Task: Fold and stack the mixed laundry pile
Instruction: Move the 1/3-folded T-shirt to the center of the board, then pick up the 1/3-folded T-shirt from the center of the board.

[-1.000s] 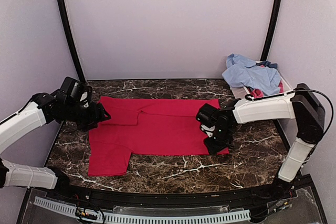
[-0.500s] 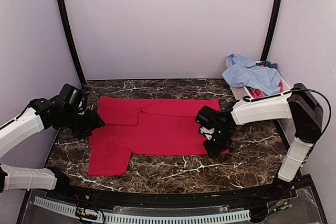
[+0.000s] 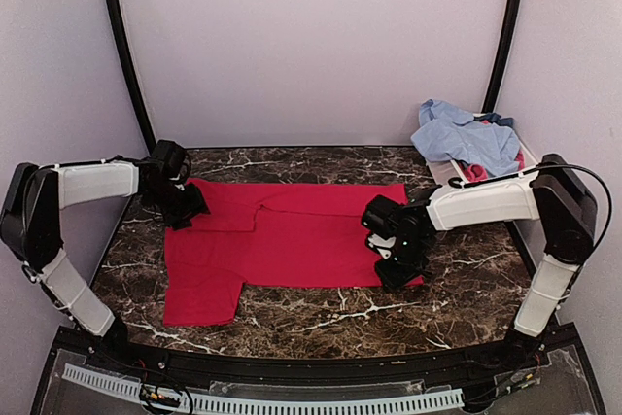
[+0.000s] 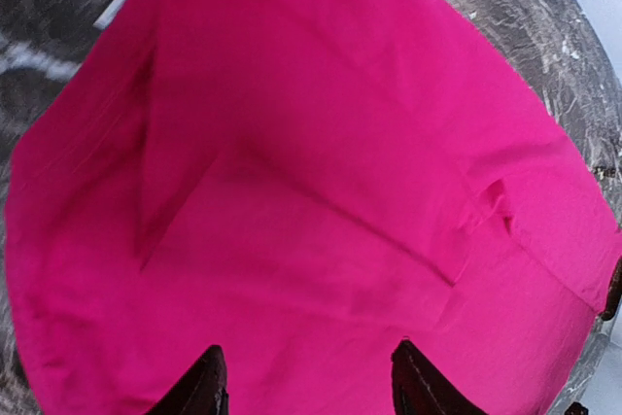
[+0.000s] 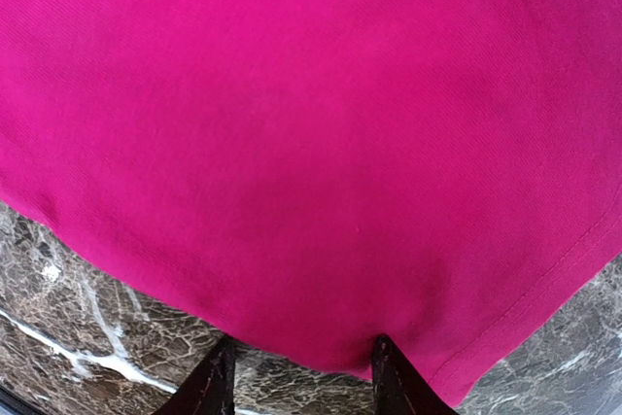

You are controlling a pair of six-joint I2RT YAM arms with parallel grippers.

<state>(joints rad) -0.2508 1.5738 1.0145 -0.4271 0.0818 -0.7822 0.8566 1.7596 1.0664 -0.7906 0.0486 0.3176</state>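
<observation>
A red shirt (image 3: 292,235) lies spread flat on the marble table, one sleeve (image 3: 199,293) sticking out at the near left. My left gripper (image 3: 185,207) hovers over its far left corner, with the jaws open above the red cloth (image 4: 311,172) and nothing between them. My right gripper (image 3: 395,261) sits at the shirt's near right hem (image 5: 292,337), also open, and the hem's edge lies between its fingertips (image 5: 387,368). The other garments of the laundry pile, a light-blue shirt (image 3: 465,138), a darker blue piece (image 3: 497,121) and a pink-red piece (image 3: 473,172), lie heaped at the back right.
The heap rests in a white tub (image 3: 442,170) against the right wall. Black frame posts (image 3: 124,55) stand at both back corners. Bare marble (image 3: 321,308) shows in front of the shirt, and the arms' base rail (image 3: 292,397) runs along the near edge.
My left arm has swung round, carrying its gripper slightly back to the shirt's far left corner, jaws narrowing a little. The right gripper has hardly moved, and the shirt lies as before.
</observation>
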